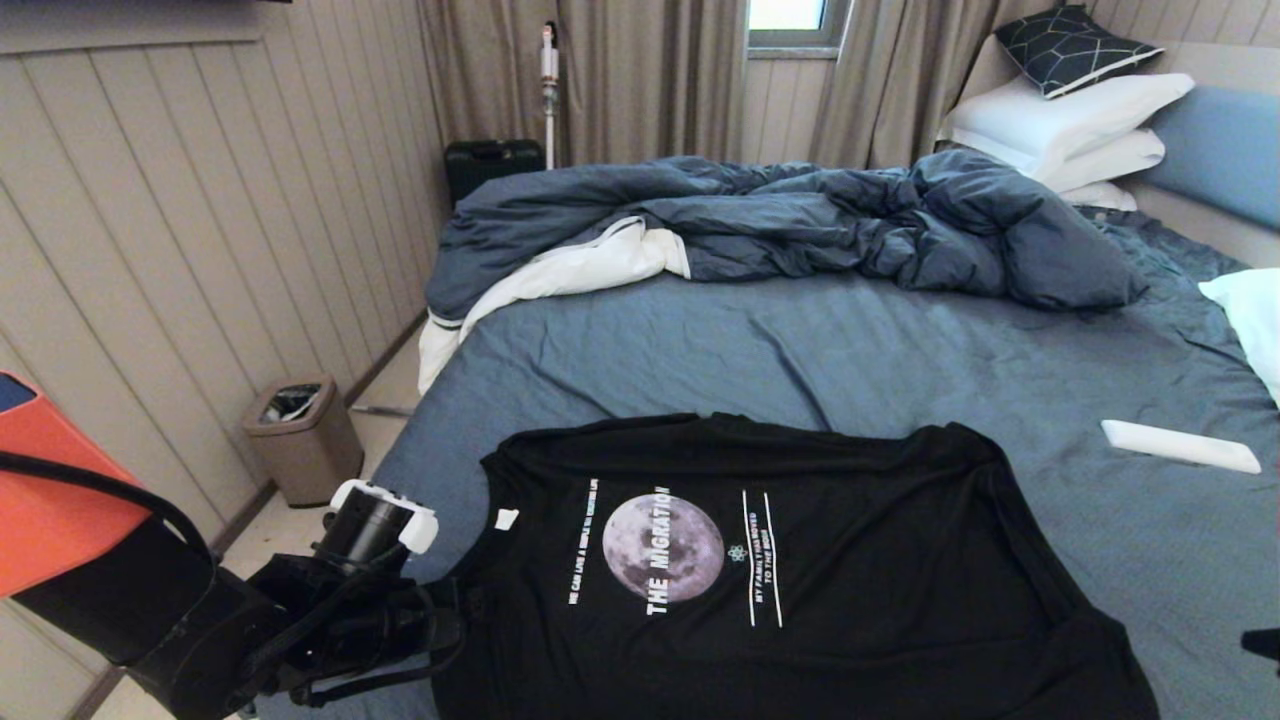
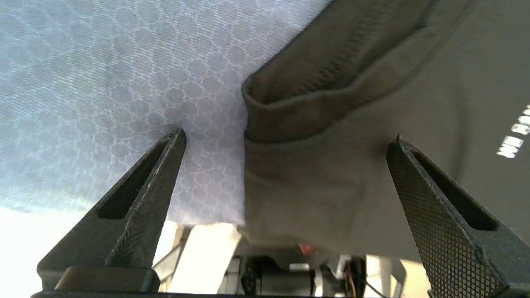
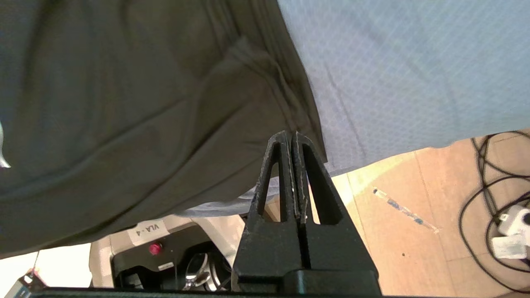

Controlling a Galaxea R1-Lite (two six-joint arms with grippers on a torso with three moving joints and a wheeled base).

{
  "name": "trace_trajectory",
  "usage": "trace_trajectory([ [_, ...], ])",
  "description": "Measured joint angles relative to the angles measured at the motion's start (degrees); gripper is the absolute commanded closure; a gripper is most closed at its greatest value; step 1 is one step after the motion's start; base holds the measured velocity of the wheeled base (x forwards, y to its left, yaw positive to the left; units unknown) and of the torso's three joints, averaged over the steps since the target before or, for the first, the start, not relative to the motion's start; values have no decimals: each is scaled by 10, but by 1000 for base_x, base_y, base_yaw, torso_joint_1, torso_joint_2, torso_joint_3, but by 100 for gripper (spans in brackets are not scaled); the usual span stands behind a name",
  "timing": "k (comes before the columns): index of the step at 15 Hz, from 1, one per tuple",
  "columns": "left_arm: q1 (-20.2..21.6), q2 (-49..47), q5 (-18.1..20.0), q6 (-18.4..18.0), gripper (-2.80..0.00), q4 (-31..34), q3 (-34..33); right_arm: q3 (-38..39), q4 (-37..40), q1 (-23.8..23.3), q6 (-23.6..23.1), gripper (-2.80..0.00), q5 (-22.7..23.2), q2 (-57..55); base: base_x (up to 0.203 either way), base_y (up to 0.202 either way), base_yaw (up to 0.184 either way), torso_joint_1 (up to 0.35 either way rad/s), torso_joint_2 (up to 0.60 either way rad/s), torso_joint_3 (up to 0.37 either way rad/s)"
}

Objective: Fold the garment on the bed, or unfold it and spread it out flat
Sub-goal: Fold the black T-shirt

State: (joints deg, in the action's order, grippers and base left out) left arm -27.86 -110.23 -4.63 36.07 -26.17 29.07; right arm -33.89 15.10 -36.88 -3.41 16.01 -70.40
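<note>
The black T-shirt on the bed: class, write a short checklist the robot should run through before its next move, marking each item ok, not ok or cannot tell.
1. T-shirt lies print side up on the bed: ok.
2. Spread flat: not ok, its near hem hangs over the bed edge.
3. Left pincer open at the shirt's edge: ok.
4. Right pincer shut; cloth pinched between its fingers: cannot tell.
5. Duvet apart from the shirt: ok.
6. White flat object on the sheet, apart from the shirt: ok.
</note>
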Motion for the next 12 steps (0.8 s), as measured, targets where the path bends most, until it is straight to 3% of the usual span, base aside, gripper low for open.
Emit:
trace_trajectory([
  [5, 0, 4, -2, 1, -280, -4, 1, 6, 0, 1, 0, 0, 0, 5, 0, 0, 0, -108, 356, 242],
  [12, -5, 78, -5, 1, -280, 12, -21, 21, -3, 3, 3, 0, 8, 8, 0, 0, 0, -6, 36, 25],
])
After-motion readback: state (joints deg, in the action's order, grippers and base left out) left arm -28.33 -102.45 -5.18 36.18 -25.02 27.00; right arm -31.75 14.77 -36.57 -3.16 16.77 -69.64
